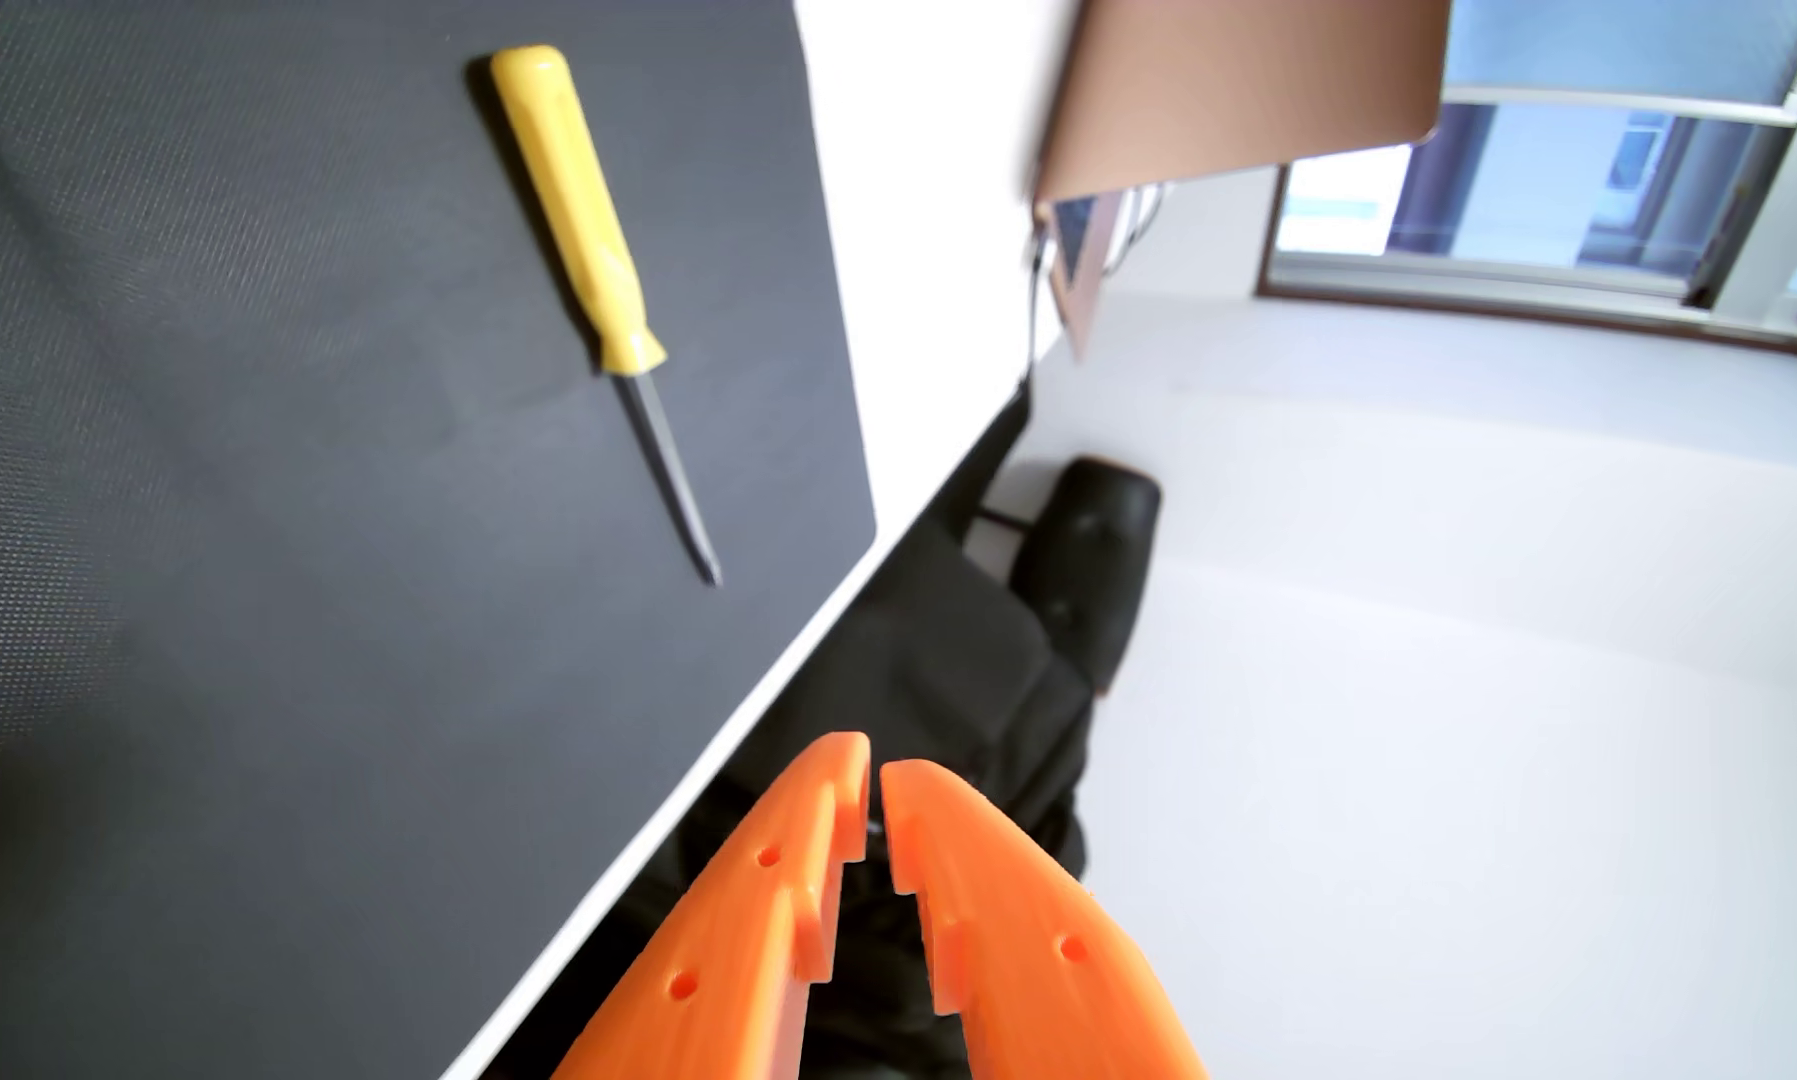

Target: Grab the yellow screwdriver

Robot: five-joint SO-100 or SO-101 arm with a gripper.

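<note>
On the black mat (250, 519) the yellow screwdriver (577, 208) lies unobstructed, well apart from nearly closed, empty jaws.

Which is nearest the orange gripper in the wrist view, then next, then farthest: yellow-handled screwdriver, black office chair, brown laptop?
From the orange gripper:
1. Black office chair, just above it.
2. Yellow-handled screwdriver, upper left on the dark mat.
3. Brown laptop, at the top.

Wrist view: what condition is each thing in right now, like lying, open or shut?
Yellow screwdriver: lying flat on the black mat, untouched, tip toward the mat's edge.
End effector: orange fingers nearly together, holding nothing, out past the table edge.
Black mat: flat on the white table.
Laptop: lid open.
</note>
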